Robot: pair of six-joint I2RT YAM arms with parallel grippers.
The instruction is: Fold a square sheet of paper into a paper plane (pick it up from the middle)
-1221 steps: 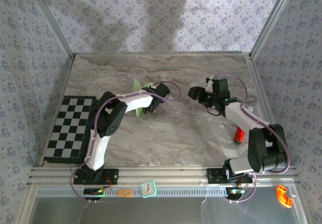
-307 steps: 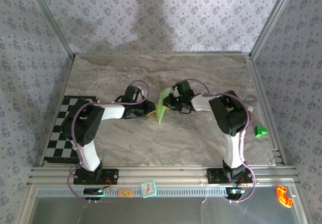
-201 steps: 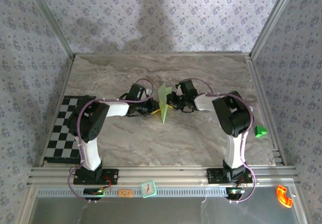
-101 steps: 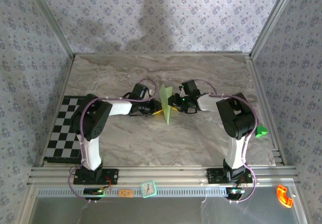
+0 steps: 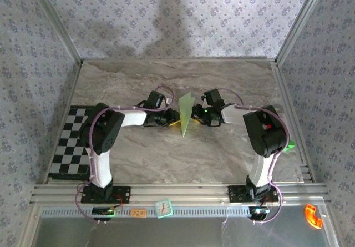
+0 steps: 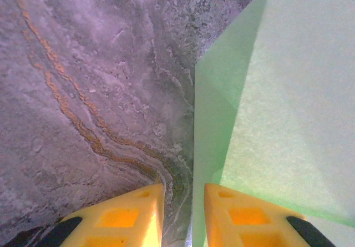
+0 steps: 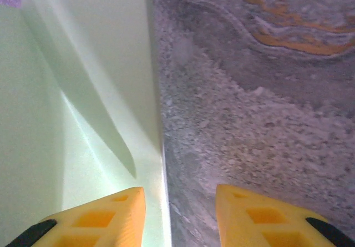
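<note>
Change: paper point(image 5: 186, 114) and both grippers sit further right than a second and a half ago, and the right arm's elbow now covers most of the block point(image 5: 290, 145).
Left gripper point(image 6: 183, 196): jaws parted by a narrow gap with bare table point(image 6: 83, 91) showing between them; nothing is clamped.
Paper at left gripper: pale green and creased, ahead and to the right of the yellow fingers point(image 6: 119, 216). Its straight edge runs down into the gap, close by the right-hand finger.
Right gripper point(image 7: 178, 194): jaws apart, wider than the left pair; nothing is clamped.
Paper at right gripper: ahead and to the left, with a diagonal fold. Its edge drops into the gap just beside the left-hand finger, and marbled table lies under the other finger.
Overhead, paper: stands on edge as a narrow upright sliver, between the left gripper point(image 5: 173, 122) and the right gripper point(image 5: 197, 115), which face each other across it.
Block: bright green, well to the right of the right gripper, beside that arm's elbow.
Mat point(image 5: 75, 141): checkered, well to the left of the left gripper, at the table's edge.
</note>
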